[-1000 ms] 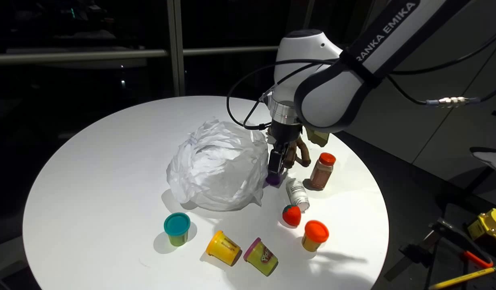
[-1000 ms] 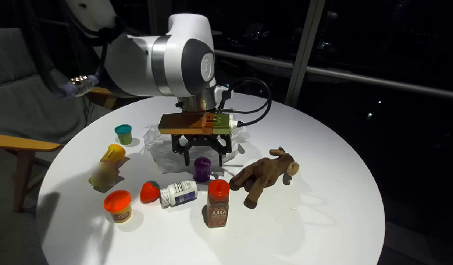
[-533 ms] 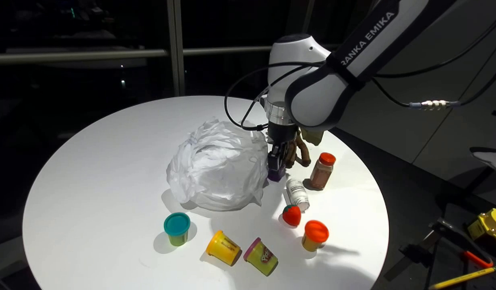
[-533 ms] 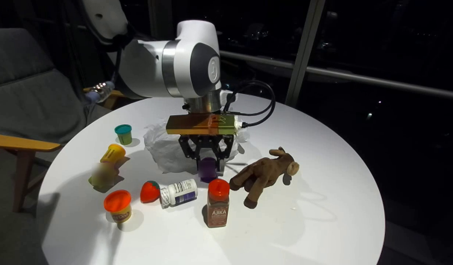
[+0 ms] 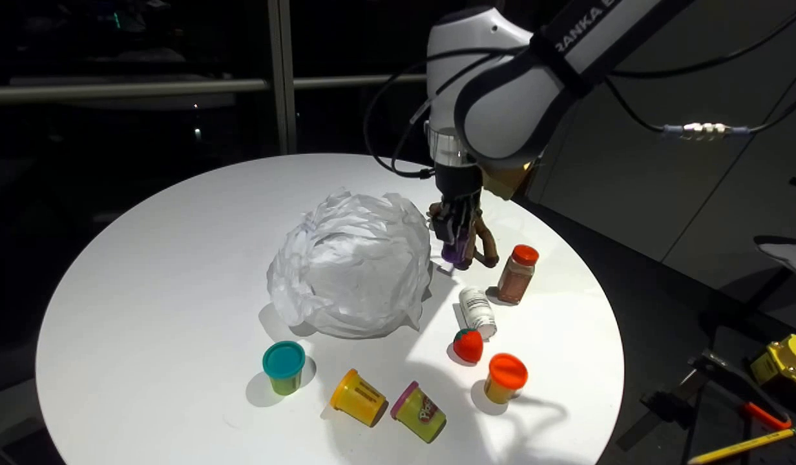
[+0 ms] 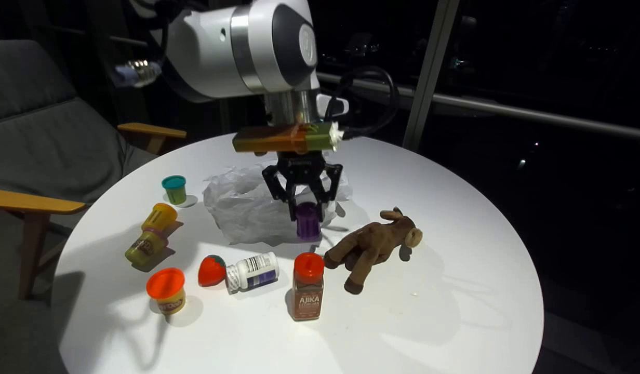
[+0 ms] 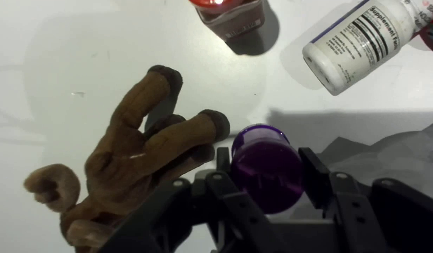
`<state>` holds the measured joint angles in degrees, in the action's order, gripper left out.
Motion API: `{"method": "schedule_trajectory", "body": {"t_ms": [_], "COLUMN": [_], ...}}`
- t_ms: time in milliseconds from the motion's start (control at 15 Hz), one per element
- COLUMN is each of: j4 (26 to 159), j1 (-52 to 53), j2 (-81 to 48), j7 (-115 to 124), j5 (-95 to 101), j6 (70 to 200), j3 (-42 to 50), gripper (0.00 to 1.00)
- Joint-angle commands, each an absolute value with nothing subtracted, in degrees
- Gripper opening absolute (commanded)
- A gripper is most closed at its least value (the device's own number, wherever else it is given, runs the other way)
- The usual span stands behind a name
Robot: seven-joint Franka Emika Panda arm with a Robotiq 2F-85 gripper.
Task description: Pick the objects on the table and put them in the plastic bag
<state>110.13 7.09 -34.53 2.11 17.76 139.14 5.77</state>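
Several words are legible to us: AJIKA on the red-capped jar (image 6: 307, 297), "Supplement Facts" on the white bottle (image 7: 360, 45) lying on its side, Play-Doh on the orange-lidded tub (image 6: 168, 294) and the tipped pink-lidded tub (image 5: 418, 413), RANKA along the arm (image 5: 504, 113). We see the pincer (image 6: 307, 214) clamped on the purple cup (image 6: 308, 227) above the desk (image 6: 403, 327); in the wrist view it shows between the brown plush animal (image 7: 125, 158) and the wrinkled plastic bag (image 7: 406, 158).

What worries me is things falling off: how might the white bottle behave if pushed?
Pushed sideways, the white bottle would probably roll: it lies on its round side. Its smooth surface may let it slide. Its cap points at the strawberry, so an endwise push could bump that.
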Motion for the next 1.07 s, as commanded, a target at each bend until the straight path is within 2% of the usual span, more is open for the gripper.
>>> {"method": "schedule_trajectory", "body": {"t_ms": [0, 267, 1000], "j4": [109.5, 101.1, 73.8], "j1": [11.6, 13.5, 15.8], "j2": [-26.7, -28.7, -54.0], "j7": [11.8, 20.3, 41.4], "j5": [18.9, 16.9, 14.9], "j6": [129.7, 123.7, 126.3], "j3": [6.7, 3.5, 7.1], "gripper": [0.26, 0.26, 0.26]}}
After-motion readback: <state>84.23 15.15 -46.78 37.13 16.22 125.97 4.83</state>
